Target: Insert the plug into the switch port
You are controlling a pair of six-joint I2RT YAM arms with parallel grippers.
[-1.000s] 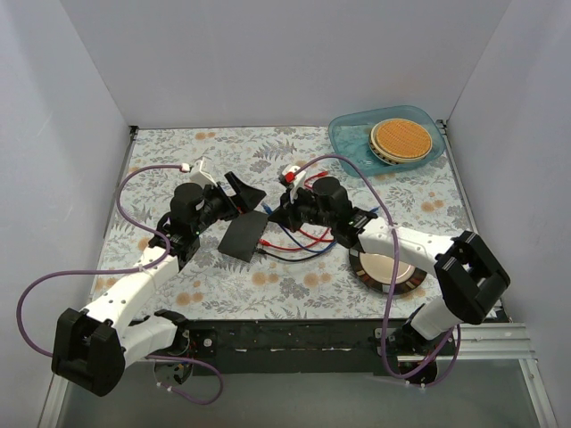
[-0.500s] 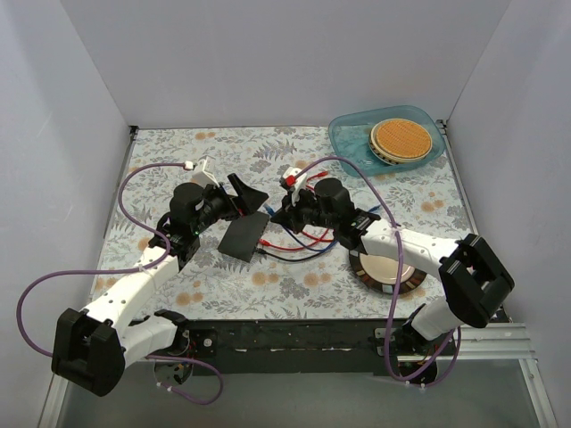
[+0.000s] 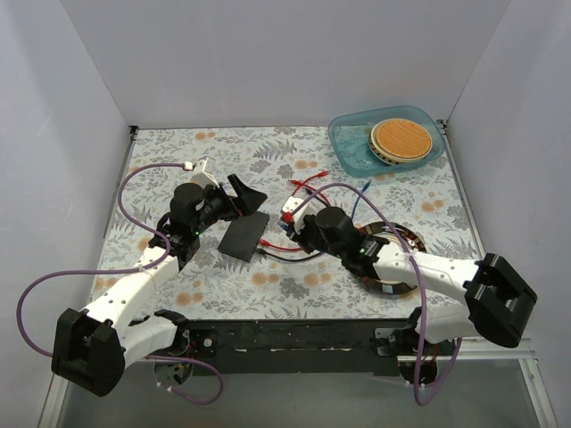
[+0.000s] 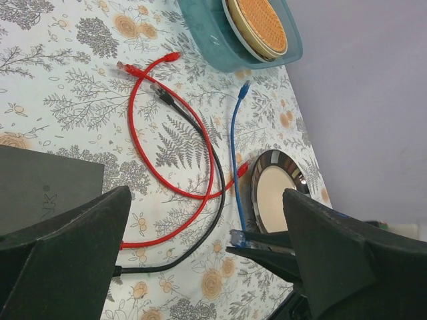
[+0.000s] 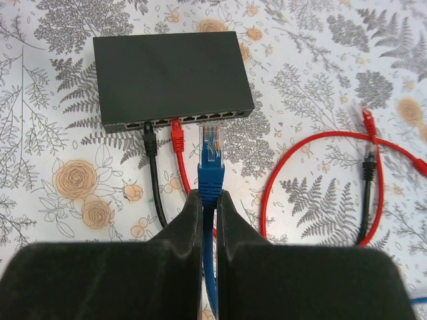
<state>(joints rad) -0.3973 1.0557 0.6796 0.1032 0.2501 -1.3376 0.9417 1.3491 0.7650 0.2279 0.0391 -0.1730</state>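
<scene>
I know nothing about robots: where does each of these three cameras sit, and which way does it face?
Top external: fixed above and behind the arms, facing down onto the table; left arm and right arm both show.
Left wrist: on the left arm, facing across loose cables toward the teal tray; the left gripper's open fingers frame the bottom.
Right wrist: on the right arm, facing down at the switch box's port row; the right gripper pinches the blue plug.
Shared: both wrist views show the switch box and blue plug.

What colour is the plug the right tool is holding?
The plug is blue with a clear tip, best seen in the right wrist view.
</scene>
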